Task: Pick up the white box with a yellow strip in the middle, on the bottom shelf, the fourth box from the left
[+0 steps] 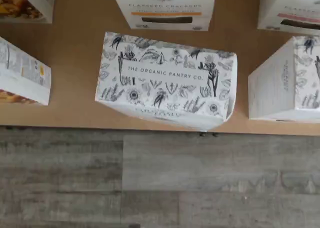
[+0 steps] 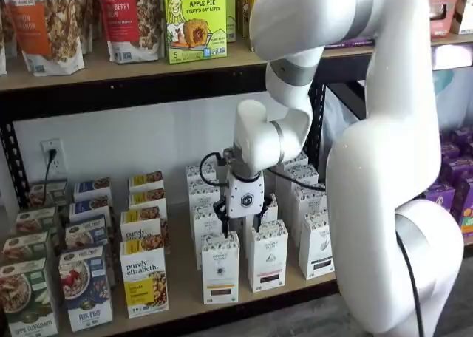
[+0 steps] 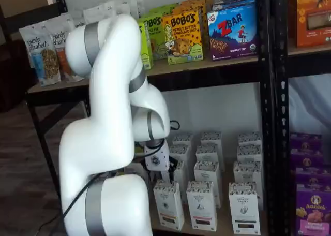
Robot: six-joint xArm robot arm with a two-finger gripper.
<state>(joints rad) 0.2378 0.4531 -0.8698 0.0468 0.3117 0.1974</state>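
The white box [image 1: 167, 78] shows its speckled top, printed "THE ORGANIC PANTRY CO.", in the middle of the wrist view at the front edge of the bottom shelf [image 1: 75, 63]. It also stands in the front row in both shelf views [image 2: 220, 267] [image 3: 168, 205]. My gripper [image 2: 240, 217] hangs above and slightly behind it. Its black fingers [image 2: 219, 210] are spread with a gap, so it is open and holds nothing. A like carton [image 1: 163, 10] with an orange strip stands right behind the white box.
A same-shaped carton [image 2: 267, 254] stands close on the right, and a purely elizabeth box [image 2: 144, 281] close on the left. The upper shelf board [image 2: 148, 67] carries Bobo's boxes overhead. A black upright post [image 3: 266, 117] rises at the right. Grey plank floor [image 1: 160, 183] lies below the shelf edge.
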